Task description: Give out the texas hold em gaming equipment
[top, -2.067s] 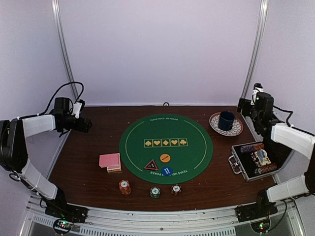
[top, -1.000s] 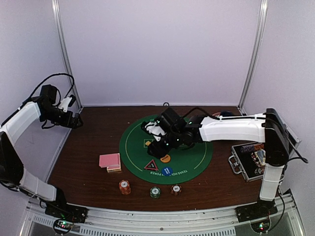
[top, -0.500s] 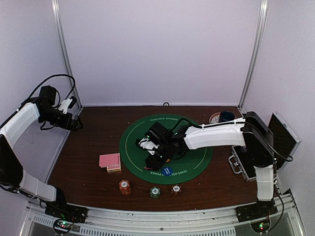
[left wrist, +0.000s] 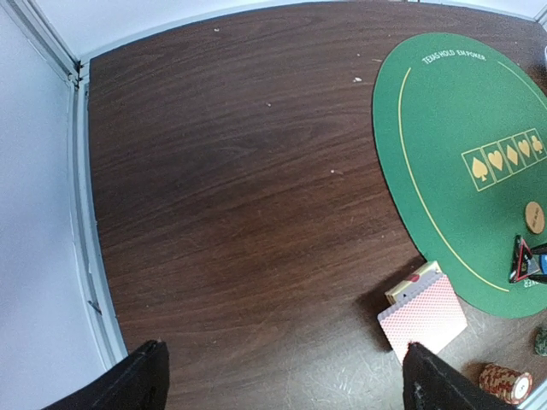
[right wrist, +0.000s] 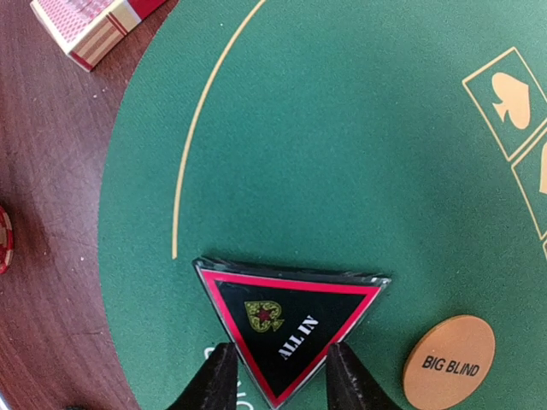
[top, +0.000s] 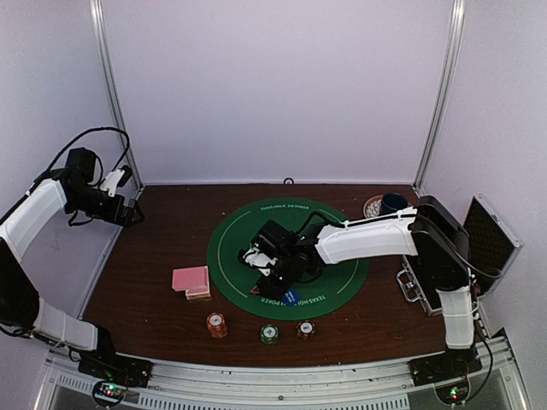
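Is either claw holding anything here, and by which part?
Left claw is open, holding nothing. Right claw straddles one corner of the triangle marker, which lies on the green mat; whether it grips cannot be told.

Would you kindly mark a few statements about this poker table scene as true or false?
1. The right gripper has its fingers on either side of one corner of the red-edged black triangle marker. True.
2. The orange round button marked BIG BLIND lies on bare wood. False: it lies on the green round felt mat.
3. The left gripper is open and holds nothing. True.
4. The pink-backed playing cards sit at the mat's centre. False: they lie on the brown wooden table, beside the mat.
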